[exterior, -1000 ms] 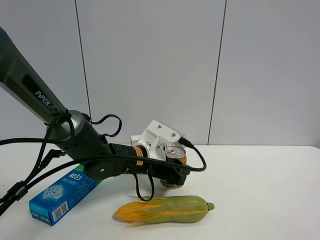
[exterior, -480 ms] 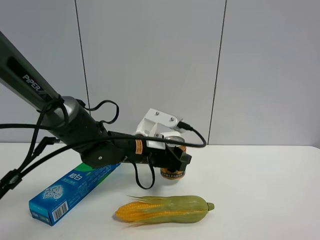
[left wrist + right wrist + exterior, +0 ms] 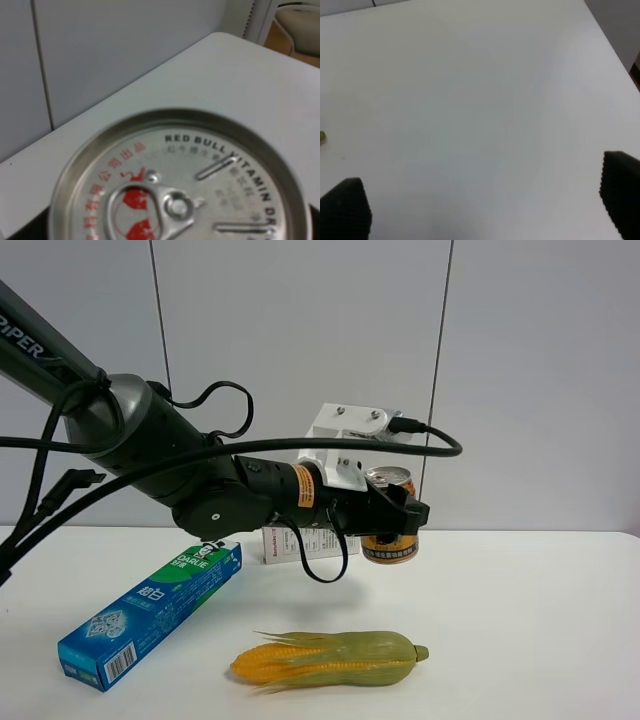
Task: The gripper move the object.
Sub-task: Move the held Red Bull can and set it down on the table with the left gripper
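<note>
The gold drink can [image 3: 390, 537] with a silver pull-tab top is held upright in the air above the white table [image 3: 520, 610], right of the middle. My left gripper [image 3: 392, 520], black with a white camera bracket and an orange band, is shut on it. The can's silver top [image 3: 175, 185] fills the lower half of the left wrist view. My right gripper [image 3: 480, 205] is open over bare table, with only its two black fingertips [image 3: 345, 207] showing; it is out of the exterior view.
A yellow-green corn cob [image 3: 328, 659] lies at the table's front. A blue and green toothpaste box [image 3: 150, 613] lies at the left. A white box [image 3: 300, 543] stands behind the arm. The corn's tip [image 3: 322, 136] shows in the right wrist view.
My left gripper has lifted the can off the table and carried it up and to the right. The white box behind it has come into view.
</note>
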{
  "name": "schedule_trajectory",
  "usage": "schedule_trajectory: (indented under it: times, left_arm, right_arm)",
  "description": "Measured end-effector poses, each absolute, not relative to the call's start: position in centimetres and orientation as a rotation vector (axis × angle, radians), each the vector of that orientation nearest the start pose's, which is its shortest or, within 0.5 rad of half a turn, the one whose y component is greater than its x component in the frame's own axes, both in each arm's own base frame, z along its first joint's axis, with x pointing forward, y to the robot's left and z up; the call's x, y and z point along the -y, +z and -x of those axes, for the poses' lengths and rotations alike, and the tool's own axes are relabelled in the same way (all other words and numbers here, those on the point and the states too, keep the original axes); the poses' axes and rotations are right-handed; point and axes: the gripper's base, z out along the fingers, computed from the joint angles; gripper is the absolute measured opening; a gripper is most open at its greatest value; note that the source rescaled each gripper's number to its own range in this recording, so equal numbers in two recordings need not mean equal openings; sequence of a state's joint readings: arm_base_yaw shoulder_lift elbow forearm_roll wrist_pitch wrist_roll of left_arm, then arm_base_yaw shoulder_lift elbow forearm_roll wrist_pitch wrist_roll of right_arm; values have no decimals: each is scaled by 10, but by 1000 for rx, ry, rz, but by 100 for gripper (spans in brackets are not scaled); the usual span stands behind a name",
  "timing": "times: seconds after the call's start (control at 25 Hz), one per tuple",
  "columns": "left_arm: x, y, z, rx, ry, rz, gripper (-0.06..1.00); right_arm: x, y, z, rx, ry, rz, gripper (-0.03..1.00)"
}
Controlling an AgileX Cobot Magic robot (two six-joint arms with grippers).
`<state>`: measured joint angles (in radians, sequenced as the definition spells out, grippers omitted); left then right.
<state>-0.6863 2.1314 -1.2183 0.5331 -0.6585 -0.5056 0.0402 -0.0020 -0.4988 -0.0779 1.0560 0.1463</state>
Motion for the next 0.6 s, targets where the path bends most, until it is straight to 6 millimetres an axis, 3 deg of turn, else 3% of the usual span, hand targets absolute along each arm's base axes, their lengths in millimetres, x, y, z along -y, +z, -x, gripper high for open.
schedule_trajectory:
  times: [0.4, 0.6]
  left_arm:
    - [352, 152, -285, -1646, -896, -964, 2]
    - [365, 159, -287, -1629, -926, -909, 2]
  right_arm:
    - [6, 277, 5, -2033, 24, -111, 100]
    - [6, 277, 5, -2033, 24, -111, 100]
